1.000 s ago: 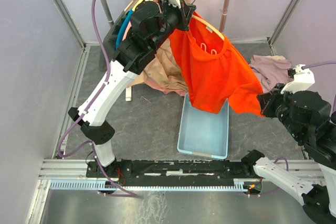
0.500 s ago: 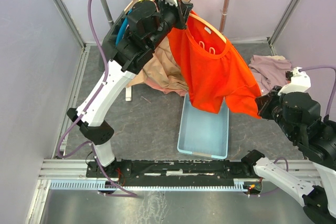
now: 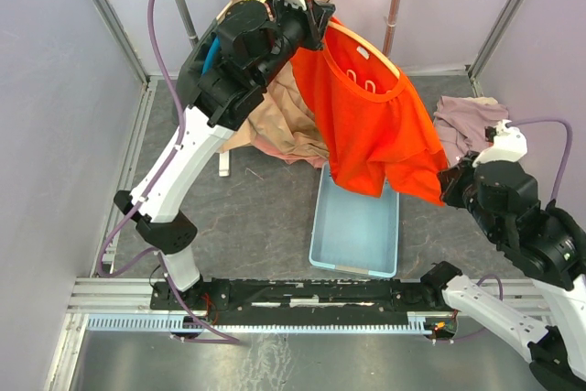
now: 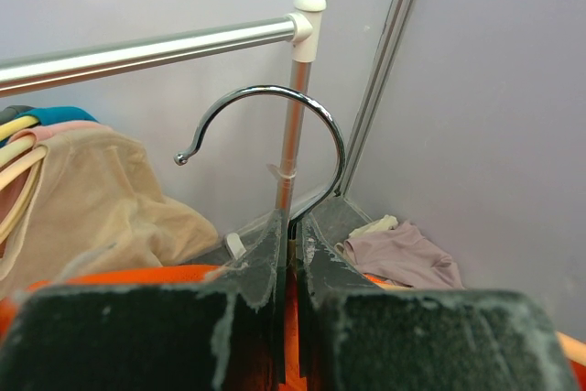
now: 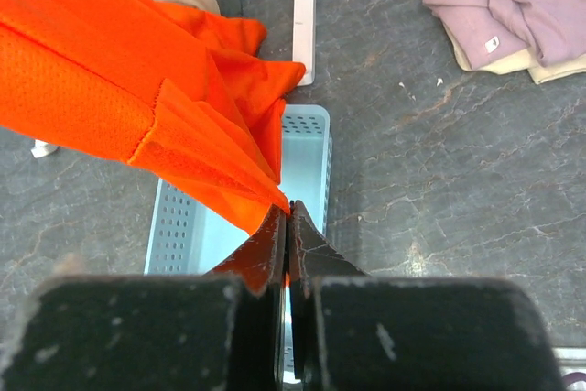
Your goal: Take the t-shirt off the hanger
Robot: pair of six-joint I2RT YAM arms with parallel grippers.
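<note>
The orange t-shirt hangs on a pale wooden hanger held up in the air near the rack. My left gripper is shut on the hanger at the base of its metal hook, off the rail. My right gripper is shut on the shirt's lower right hem and holds it out to the right above the bin. In the left wrist view the orange fabric shows between the jaws.
A light blue bin lies on the floor under the shirt. A clothes rail carries a beige garment and other hangers. A mauve garment pile lies at the right. Frame posts stand around.
My right gripper has moved down with the hem. My left gripper has shifted the hanger slightly left and up.
</note>
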